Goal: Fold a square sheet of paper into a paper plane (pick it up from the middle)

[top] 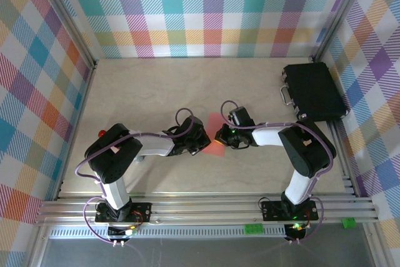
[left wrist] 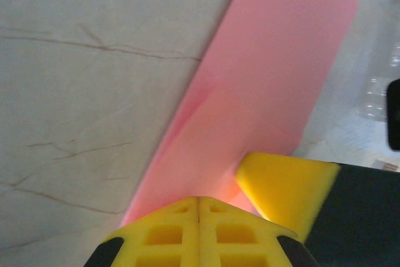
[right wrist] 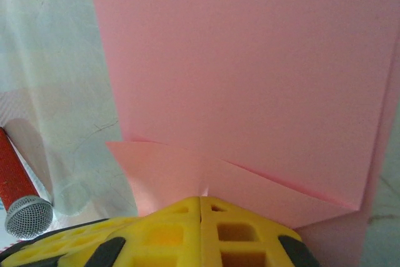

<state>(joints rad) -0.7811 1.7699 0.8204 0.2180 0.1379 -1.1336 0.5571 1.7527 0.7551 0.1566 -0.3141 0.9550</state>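
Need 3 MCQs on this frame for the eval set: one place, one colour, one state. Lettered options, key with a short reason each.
1. Where on the table is the black case?
A. far right corner
B. near left corner
C. centre

2. What colour is the square sheet of paper?
A. white
B. salmon-pink
C. blue

3. How do the left gripper and right gripper stand?
A. both wide open
B. one open, one shut
C. both shut

Key:
1 A, the top view shows it by the right wall at the far end.
2 B, it is pink in both wrist views.
3 C, each wrist view shows its yellow fingers closed together.
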